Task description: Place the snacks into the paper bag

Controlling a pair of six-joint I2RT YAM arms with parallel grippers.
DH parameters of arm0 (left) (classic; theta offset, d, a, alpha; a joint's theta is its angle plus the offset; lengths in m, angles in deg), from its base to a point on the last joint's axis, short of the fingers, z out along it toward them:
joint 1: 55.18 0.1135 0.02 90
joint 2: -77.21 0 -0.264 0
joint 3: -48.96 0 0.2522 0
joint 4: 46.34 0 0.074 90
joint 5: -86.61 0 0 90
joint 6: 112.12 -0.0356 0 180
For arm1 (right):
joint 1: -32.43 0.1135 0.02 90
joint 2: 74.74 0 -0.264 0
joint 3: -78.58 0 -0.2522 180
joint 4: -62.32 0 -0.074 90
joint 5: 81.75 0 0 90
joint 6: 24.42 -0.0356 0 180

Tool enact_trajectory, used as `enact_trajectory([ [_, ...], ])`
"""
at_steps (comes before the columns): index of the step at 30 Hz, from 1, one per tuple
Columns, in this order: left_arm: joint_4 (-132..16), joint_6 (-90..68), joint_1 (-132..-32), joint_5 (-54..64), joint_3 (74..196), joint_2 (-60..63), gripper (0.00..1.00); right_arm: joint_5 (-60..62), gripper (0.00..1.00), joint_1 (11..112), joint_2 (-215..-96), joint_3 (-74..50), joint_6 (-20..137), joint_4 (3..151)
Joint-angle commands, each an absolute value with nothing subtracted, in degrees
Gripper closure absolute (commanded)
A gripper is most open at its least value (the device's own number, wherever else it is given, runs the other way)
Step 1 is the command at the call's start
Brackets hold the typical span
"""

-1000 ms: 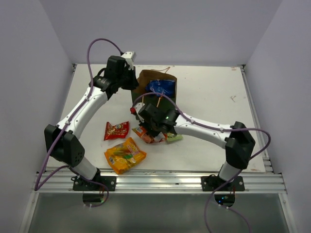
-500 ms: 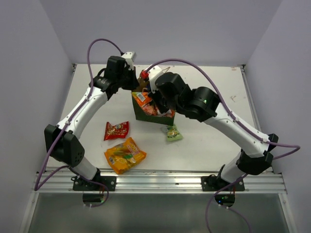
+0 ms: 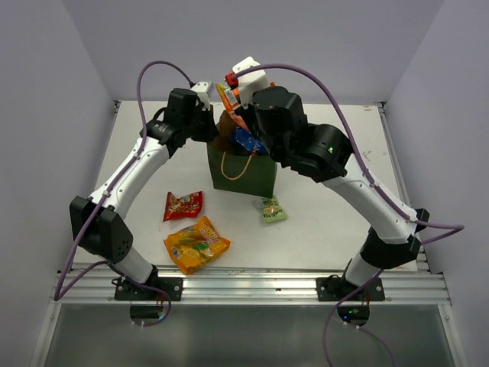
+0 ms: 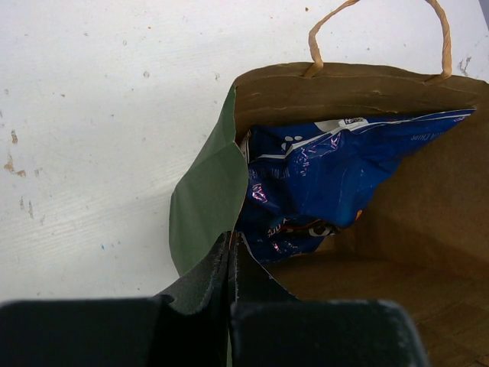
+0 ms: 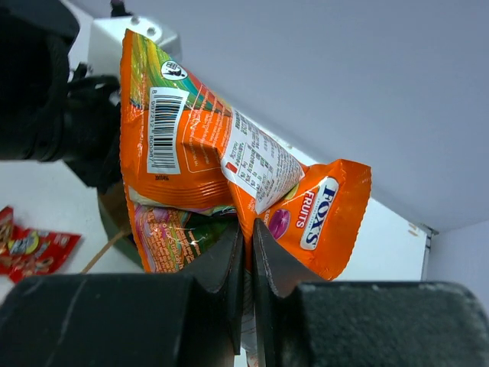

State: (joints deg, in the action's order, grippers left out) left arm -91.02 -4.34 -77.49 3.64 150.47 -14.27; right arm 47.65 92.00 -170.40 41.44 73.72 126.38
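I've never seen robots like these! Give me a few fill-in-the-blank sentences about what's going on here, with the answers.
The right gripper is shut on an orange packet branded ____ Fruits.
Inside the paper bag lies a crumpled ____ snack bag.
The red packet, the orange chip bag and the green packet make ____ snacks lying on the table.
Missing words: Fox's; blue; three.
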Motion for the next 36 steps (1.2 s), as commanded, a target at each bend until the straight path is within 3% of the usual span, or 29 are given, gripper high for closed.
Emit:
enact_trajectory([
  [1, -93.1, -5.9, -77.9, 3.2, 151.8, -14.3, 1.00, 53.8, 0.91, 90.8, -170.1, 40.4, 80.4, 113.1],
  [14, -93.0, -6.5, -77.9, 2.9, 151.8, -13.8, 1.00, 40.2, 0.98, 79.5, -173.4, 18.4, 70.2, 106.4],
  [23, -92.1, -6.3, -77.9, 4.1, 150.9, -13.6, 1.00, 30.2, 0.99, 79.2, -176.3, 16.8, 64.4, 111.1],
  [25, -91.8, -6.2, -77.9, 4.3, 150.7, -13.6, 1.00, 28.6, 0.91, 79.2, -176.6, 17.5, 64.2, 112.2],
  [26, -91.7, -6.1, -77.9, 4.4, 150.6, -13.5, 1.00, 29.1, 0.63, 79.5, -177.0, 19.0, 64.2, 113.7],
  [27, -91.7, -6.1, -77.9, 4.5, 150.5, -13.4, 1.00, 29.9, 0.46, 79.5, -177.0, 20.1, 64.2, 114.3],
  [29, -91.6, -6.0, -77.9, 4.6, 150.5, -13.4, 1.00, 31.5, 0.27, 80.2, -176.6, 25.3, 65.1, 116.8],
  [33, -91.4, -6.1, -77.9, 4.3, 150.4, -13.3, 1.00, 35.8, 0.18, 87.9, -176.5, 39.2, 74.5, 123.4],
  [36, -91.2, -6.1, -77.9, 3.6, 150.3, -13.4, 1.00, 27.4, 0.18, 91.0, -177.0, 46.4, 72.1, 131.6],
])
